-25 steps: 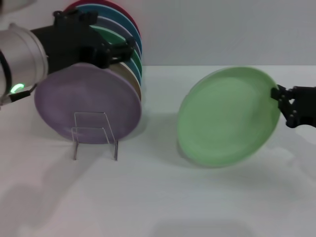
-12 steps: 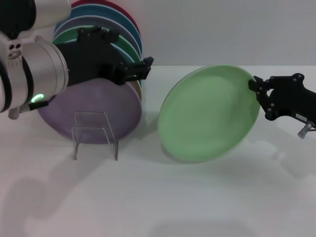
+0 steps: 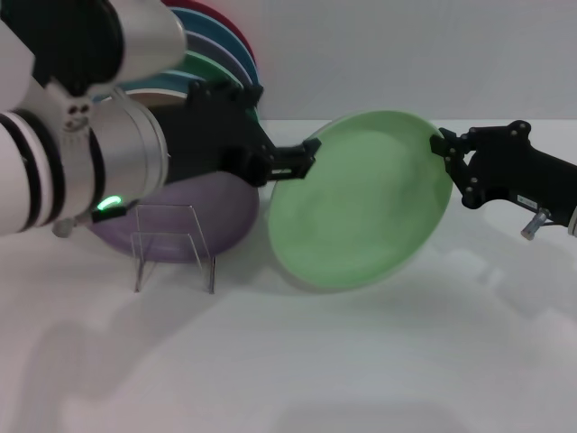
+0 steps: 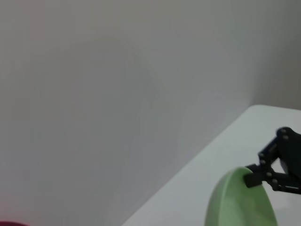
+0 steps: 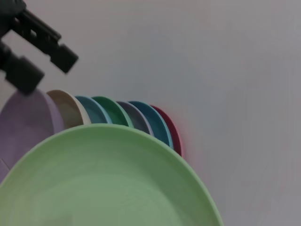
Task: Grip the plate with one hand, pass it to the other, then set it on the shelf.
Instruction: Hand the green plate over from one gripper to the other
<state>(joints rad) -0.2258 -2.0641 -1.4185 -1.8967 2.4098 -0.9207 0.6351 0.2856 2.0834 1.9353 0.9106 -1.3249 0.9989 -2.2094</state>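
My right fingers (image 3: 444, 149) pinch the pale green plate (image 3: 361, 198) by its rim, tilted above the table (image 3: 361, 361); my left fingers (image 3: 306, 160) spread apart at its opposite edge.

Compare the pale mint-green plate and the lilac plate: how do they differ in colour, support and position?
The pale mint-green plate is held in the air, tilted, its rim clamped by the right gripper; the lilac plate stands behind the metal wire rack at the front of a row of plates, ungripped. The mint plate shows whole; the left arm hides part of the lilac one. The left gripper, open, is at the mint plate's edge. Both are round and matte.
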